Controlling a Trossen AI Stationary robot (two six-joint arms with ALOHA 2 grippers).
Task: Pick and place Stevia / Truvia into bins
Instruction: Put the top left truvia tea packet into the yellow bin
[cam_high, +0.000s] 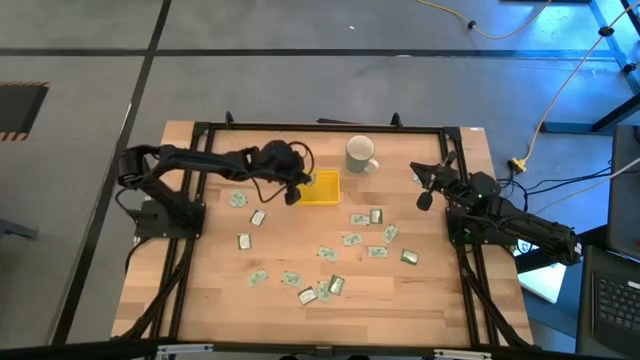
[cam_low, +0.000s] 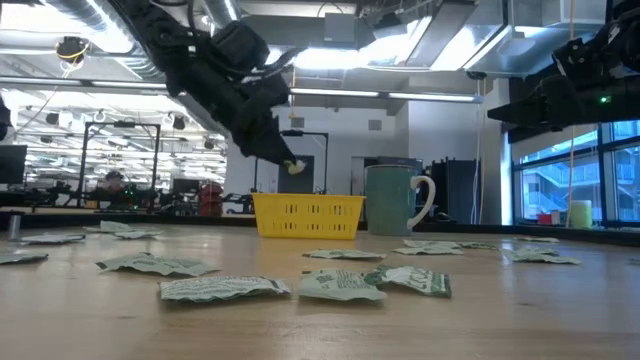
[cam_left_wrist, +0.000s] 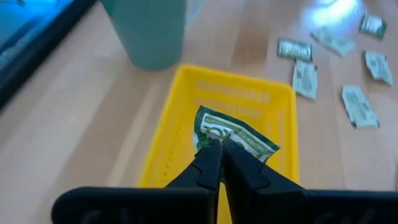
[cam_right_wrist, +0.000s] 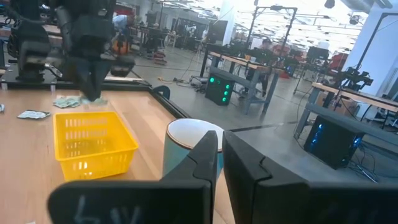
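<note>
Left pincer (cam_left_wrist: 219, 146) reaches inward, tips pinched together and angled down; right pincer (cam_high: 424, 184) waits at the table's edge.

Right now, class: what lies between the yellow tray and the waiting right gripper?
The teal mug stands between the yellow tray and the right gripper, clearest in the high view; the right wrist view confirms it.

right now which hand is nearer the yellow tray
Left. The left hand hangs at the yellow tray's left edge, pinching a sachet above it. The right hand waits well off to the tray's right, past the mug.
</note>
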